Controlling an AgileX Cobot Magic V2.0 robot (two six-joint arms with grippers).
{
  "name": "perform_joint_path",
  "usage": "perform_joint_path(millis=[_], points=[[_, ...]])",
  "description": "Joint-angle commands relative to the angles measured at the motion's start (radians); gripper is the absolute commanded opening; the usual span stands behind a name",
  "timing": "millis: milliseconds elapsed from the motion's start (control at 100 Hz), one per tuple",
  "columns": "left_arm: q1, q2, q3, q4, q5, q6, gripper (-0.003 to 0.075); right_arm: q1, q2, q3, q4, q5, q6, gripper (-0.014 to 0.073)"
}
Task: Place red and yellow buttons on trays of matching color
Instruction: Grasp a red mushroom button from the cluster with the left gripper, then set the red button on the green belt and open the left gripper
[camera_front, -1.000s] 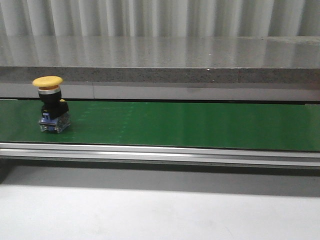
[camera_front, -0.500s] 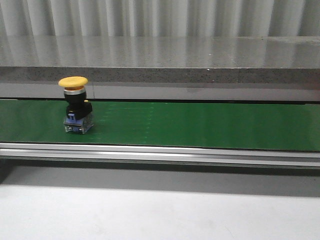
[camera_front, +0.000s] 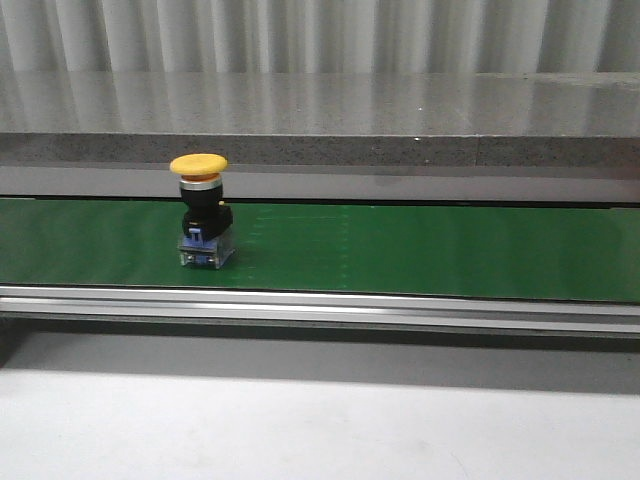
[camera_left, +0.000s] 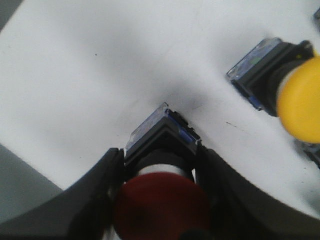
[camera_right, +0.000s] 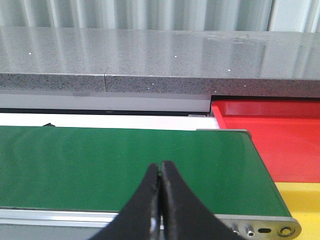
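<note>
A yellow button (camera_front: 200, 207) with a black body stands upright on the green belt (camera_front: 420, 250), left of its middle. In the left wrist view my left gripper (camera_left: 160, 157) is shut on a red button (camera_left: 162, 207), its black fingers (camera_left: 100, 185) pressing both sides of the body above a white surface. Another yellow button (camera_left: 299, 100) lies on that white surface beside it. My right gripper (camera_right: 160, 167) is shut with nothing in it, over the belt's near edge. Past the belt's end sit the red tray (camera_right: 270, 135) and a corner of the yellow tray (camera_right: 302, 200).
A grey stone ledge (camera_front: 320, 120) runs behind the belt, and a metal rail (camera_front: 320, 305) runs along its front. A white tabletop (camera_front: 300, 430) lies in front. The belt's end roller and screws (camera_right: 265, 230) sit by the trays.
The yellow button has travelled to the right along the belt, from the far left towards the middle. Nothing else in the front view has moved.
</note>
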Motion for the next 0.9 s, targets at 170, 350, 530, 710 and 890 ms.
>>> perform_joint_path(millis=[170,350,530,710,890], points=[[-0.006,-0.259,-0.031,-0.007,0.011,0.083,0.0122,-0.002,-0.014,-0.02,-0.013,-0.075,-0.004,-0.0064],[-0.105,-0.295,-0.103,-0.021,0.073,0.093,0.0122,-0.002,-0.014,-0.02,-0.013,-0.075,-0.004,-0.0064],[-0.253,-0.295,-0.182,0.001,0.125,0.095,0.0122,-0.002,-0.014,-0.02,-0.013,-0.075,-0.004,-0.0064],[-0.383,-0.265,-0.198,0.001,0.127,0.095,0.0122,-0.002,-0.014,-0.02,-0.013,-0.075,-0.004,-0.0064],[-0.487,-0.198,-0.2,-0.014,0.125,0.095,0.0122,-0.002,-0.014,-0.02,-0.013,-0.075,-0.004,-0.0064]])
